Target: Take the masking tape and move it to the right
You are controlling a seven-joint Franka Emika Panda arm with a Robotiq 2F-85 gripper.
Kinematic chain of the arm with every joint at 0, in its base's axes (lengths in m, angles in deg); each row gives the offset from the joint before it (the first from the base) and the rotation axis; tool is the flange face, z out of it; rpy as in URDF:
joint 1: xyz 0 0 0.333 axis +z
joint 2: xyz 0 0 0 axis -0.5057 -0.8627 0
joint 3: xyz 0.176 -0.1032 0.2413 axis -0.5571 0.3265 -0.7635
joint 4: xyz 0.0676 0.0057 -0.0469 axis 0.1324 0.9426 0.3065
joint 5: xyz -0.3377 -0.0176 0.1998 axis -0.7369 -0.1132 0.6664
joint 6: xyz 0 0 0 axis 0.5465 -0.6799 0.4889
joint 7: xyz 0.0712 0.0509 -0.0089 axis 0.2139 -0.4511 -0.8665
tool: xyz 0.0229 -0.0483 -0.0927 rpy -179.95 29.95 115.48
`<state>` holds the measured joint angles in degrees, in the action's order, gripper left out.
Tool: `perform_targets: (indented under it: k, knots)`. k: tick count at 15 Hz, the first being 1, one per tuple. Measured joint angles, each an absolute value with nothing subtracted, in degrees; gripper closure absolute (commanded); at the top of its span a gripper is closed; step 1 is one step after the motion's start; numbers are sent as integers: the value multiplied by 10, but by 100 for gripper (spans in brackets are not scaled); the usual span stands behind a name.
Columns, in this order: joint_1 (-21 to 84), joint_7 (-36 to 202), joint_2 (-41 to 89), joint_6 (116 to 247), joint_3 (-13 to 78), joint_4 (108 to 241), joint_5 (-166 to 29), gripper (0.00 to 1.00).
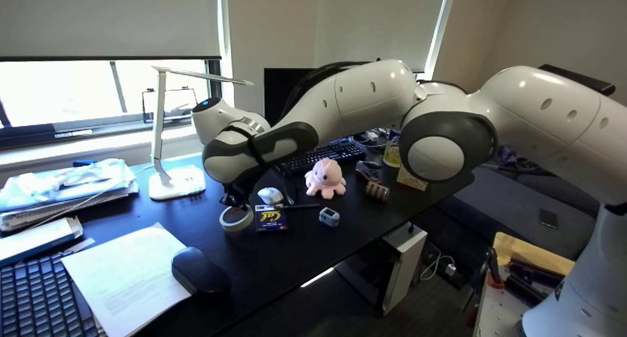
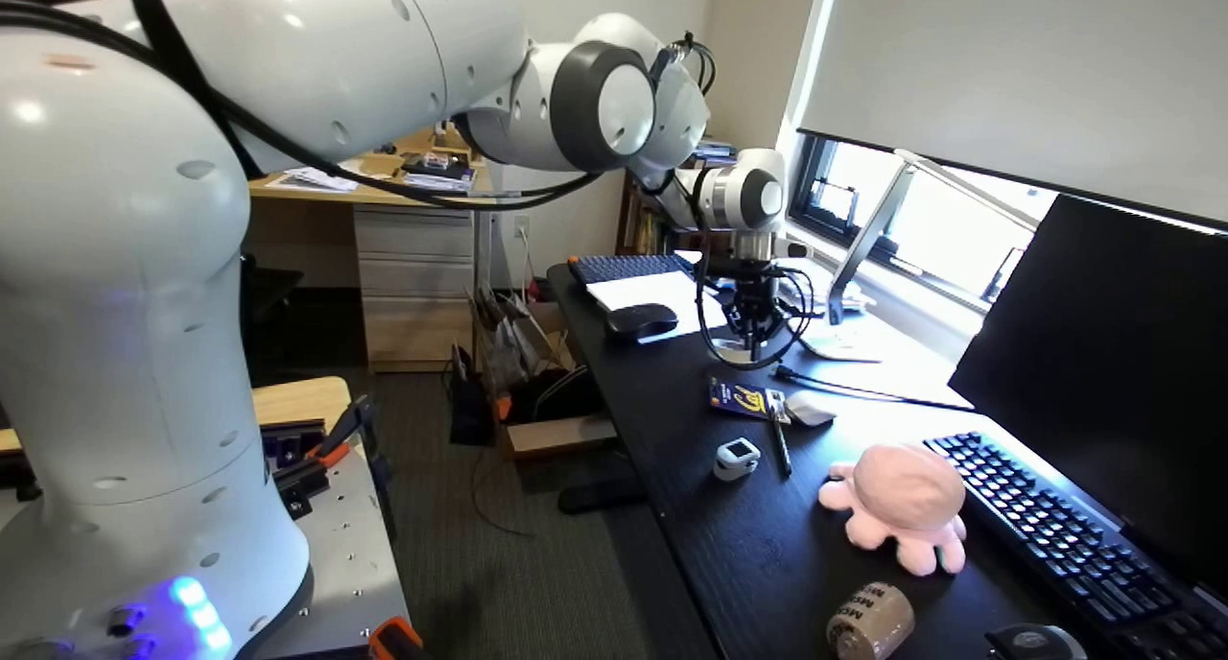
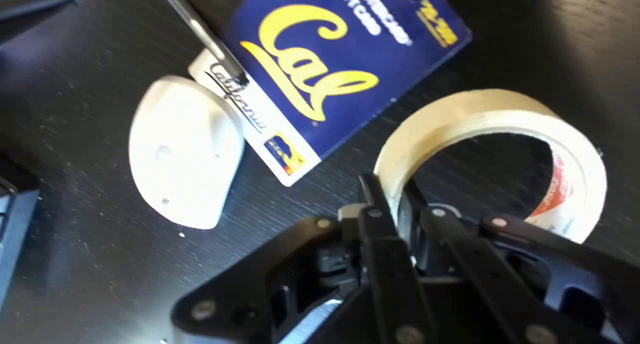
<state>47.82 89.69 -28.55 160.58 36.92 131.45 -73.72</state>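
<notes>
The masking tape (image 3: 457,115) is a tan ring with a dark hollow centre and some red print inside. In the wrist view my gripper (image 3: 391,184) is shut on its near left wall, one finger outside the ring and one inside. The fingers hide part of the wall. In an exterior view the tape (image 1: 238,225) is at or just above the dark desk, beside a blue card, with my gripper (image 1: 237,199) over its far edge. The tape (image 2: 734,350) also shows, partly hidden, under the gripper (image 2: 755,339) in an exterior view.
The blue Cal card (image 3: 320,59), a pen (image 3: 200,29) and a white mouse (image 3: 185,154) lie close by. A small pale device (image 1: 329,217), a pink octopus toy (image 1: 326,178) and a brown roll (image 1: 377,191) stand farther along. A black mouse (image 1: 200,271) and papers (image 1: 127,273) lie opposite.
</notes>
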Motion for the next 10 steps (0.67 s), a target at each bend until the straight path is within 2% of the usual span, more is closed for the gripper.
perform_targets:
  k: [4, 10]
  knots:
    - [441, 931, -234, 1613, 394, 1413, -722, 96]
    - [359, 990, -148, 1694, 401, 1570, -683, 96]
